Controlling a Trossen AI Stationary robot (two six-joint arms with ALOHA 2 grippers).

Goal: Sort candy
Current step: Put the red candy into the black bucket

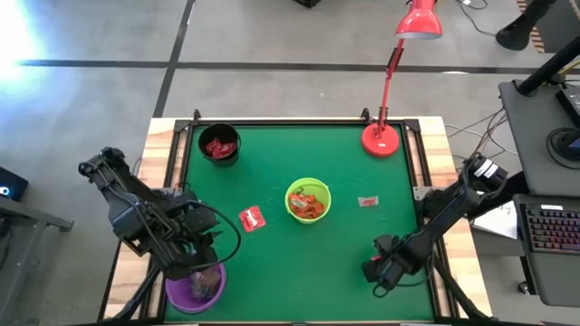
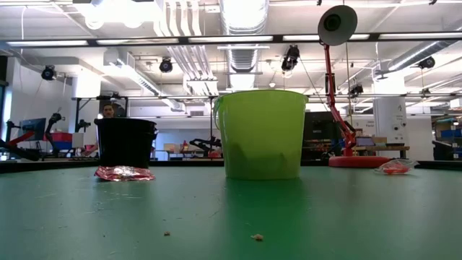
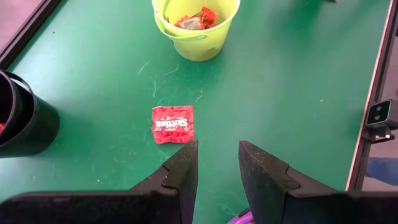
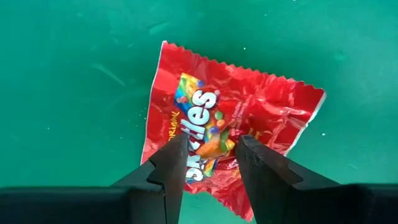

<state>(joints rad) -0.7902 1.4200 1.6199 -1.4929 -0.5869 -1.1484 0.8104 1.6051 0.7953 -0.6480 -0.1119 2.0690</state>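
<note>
- Right gripper [image 4: 211, 142] is at the near right of the table. Its two dark fingers are set narrowly apart and straddle the middle of a red Skittles packet [image 4: 205, 99]. The packet lies flat on the green table [image 4: 62, 74], and it does not look pinched or lifted yet.
- Left gripper [image 3: 217, 149] hangs over the purple bowl [image 1: 172, 292] at the near left corner. Its fingers have a narrow gap with nothing between them.
- Just beyond the left fingers a second red packet [image 3: 173, 123] lies loose on the table, between the purple bowl and the lime-green bowl [image 1: 292, 192].
- A small pale-wrapped sweet [image 1: 367, 201] lies alone to the right of the lime-green bowl, well apart from both grippers.
- The lime-green bowl at mid-table holds orange-red wrappers. The black bowl [image 1: 207, 136] at the far left holds red packets. The purple bowl's contents are too unclear to name.
- My judgement is that sorting is mostly done. Three loose pieces remain, and the one under the right gripper is next.
</note>
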